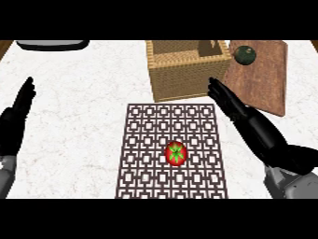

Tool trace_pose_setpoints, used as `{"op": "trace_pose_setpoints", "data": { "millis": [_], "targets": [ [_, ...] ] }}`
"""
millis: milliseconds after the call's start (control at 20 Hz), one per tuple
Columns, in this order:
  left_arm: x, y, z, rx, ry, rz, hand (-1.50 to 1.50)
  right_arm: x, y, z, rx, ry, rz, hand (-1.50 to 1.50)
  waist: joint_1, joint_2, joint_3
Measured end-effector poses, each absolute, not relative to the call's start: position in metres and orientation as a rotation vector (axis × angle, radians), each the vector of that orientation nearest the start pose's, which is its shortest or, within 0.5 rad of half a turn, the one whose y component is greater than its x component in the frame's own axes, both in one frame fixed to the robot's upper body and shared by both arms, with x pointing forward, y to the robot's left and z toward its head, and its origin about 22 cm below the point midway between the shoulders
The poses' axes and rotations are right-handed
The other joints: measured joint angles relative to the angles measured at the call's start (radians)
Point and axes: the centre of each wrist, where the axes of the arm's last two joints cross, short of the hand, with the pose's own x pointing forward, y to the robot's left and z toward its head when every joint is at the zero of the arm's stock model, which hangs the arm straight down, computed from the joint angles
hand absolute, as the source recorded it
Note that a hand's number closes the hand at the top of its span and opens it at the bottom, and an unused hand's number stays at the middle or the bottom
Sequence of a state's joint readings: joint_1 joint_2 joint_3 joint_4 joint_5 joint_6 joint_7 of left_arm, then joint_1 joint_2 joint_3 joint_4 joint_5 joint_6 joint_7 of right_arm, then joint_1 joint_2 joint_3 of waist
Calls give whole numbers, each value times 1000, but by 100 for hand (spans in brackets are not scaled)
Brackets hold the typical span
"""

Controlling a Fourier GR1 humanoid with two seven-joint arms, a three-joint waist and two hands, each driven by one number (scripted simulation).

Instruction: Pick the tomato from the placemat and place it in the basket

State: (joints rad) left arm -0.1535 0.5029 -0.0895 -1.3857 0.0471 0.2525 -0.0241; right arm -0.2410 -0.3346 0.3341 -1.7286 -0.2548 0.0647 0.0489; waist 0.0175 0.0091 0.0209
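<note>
A red tomato (176, 153) with a green stem star lies on the brown patterned placemat (148, 140), slightly below its middle. Behind the placemat stands a woven wicker basket (182, 77), open at the top. My right hand (258, 128) stretches along the placemat's right edge with straight fingers pointing toward the basket, to the right of the tomato and not touching it. At the left edge my left hand (11, 123) rests open, fingers up, far from the tomato.
A wooden cutting board (268, 88) lies to the right of the basket, with a dark green round object (244, 55) on its far end. A grey, black-rimmed object (51, 45) shows at the back left. The counter is white marble.
</note>
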Motion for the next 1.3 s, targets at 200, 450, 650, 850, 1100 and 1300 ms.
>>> {"op": "trace_pose_setpoints", "data": {
  "millis": [200,450,650,850,1100,1300],
  "targets": [
    [285,317,38,456,-1542,-245,0,284,-181,70,589,-1719,484,150,16,8,-10],
    [289,292,29,328,-1483,-247,0,285,-140,72,1111,-1824,446,-150,38,23,-8],
    [293,284,26,292,-1416,-227,0,273,-125,54,1297,-1951,398,-150,7,6,-14],
    [291,277,26,277,-1378,-210,0,275,-145,48,1110,-2059,483,-150,-13,-5,-18],
    [292,281,26,278,-1366,-204,0,303,-196,84,672,-2141,836,-150,-22,-10,-21],
    [294,283,27,274,-1360,-213,0,317,-230,124,466,-2069,1198,-150,-20,-10,-22]
  ]
}}
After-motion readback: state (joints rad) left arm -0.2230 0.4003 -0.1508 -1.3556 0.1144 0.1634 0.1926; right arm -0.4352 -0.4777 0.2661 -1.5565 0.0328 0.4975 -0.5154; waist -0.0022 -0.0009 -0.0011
